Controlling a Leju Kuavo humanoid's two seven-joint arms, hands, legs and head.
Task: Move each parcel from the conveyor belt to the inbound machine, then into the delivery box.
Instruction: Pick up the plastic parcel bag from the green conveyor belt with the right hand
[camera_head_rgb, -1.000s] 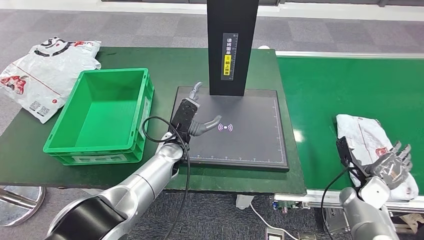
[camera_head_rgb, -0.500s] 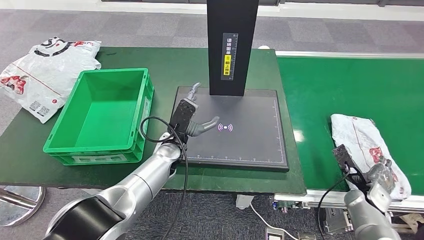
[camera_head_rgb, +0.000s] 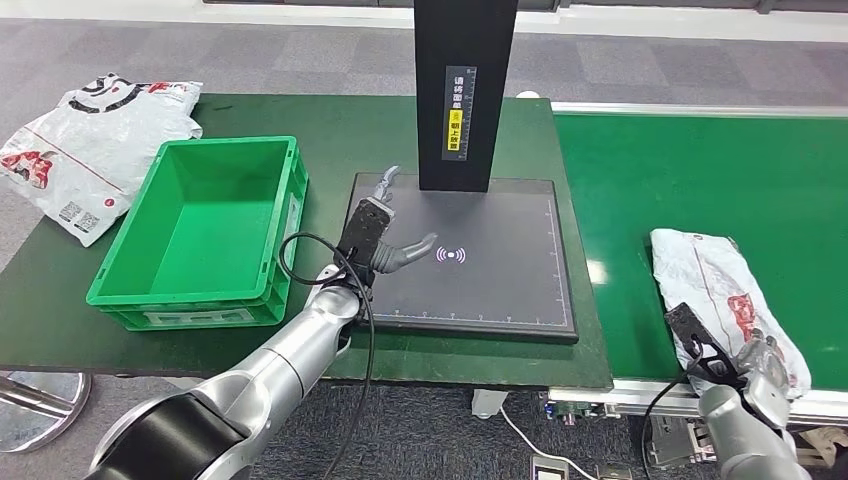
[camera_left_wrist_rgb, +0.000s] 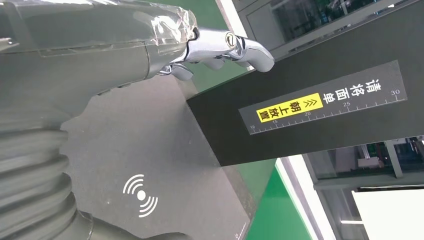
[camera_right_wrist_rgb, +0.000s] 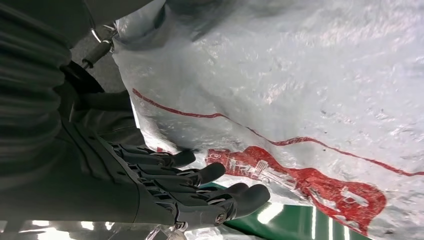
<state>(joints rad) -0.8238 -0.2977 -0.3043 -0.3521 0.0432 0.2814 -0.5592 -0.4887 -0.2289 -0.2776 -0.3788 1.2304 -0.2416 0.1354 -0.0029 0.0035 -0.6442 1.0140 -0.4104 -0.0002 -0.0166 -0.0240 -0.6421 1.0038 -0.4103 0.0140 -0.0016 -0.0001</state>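
- My right hand (camera_head_rgb: 765, 362) is at the near edge of the belt (camera_head_rgb: 690, 170), at about four o'clock in my head view. It sits at the near end of the white parcel (camera_head_rgb: 715, 285).
- From the right wrist, my fingers (camera_right_wrist_rgb: 210, 175) are curled in side by side over the upper face of the parcel's (camera_right_wrist_rgb: 300, 100) plastic, with green belt (camera_right_wrist_rgb: 300, 220) showing just past the tips. I can't tell whether the bag is truly clamped or only touched, as no thumb is visible on the other face.
- The parcel lies flat on the belt. Its long axis runs from my right hand away towards eleven o'clock, so the bulk of the bag is beyond my fingers, not under them.
- My right hand is far nearer the parcel than my left. I judge the lift is its job, and a hold on one end alone may let the far end sag.
- My left hand (camera_head_rgb: 385, 235) hovers over the black scanner pad (camera_head_rgb: 500, 290) on the desk (camera_head_rgb: 330, 130), at nine o'clock from the parcel and well apart from it. Its fingers (camera_left_wrist_rgb: 235, 47) are spread and hold nothing.
- Further left stands the green box (camera_head_rgb: 130, 290), with nothing in it.
- At ten o'clock, at the desk's far left corner, lies another white bag (camera_head_rgb: 90, 140).
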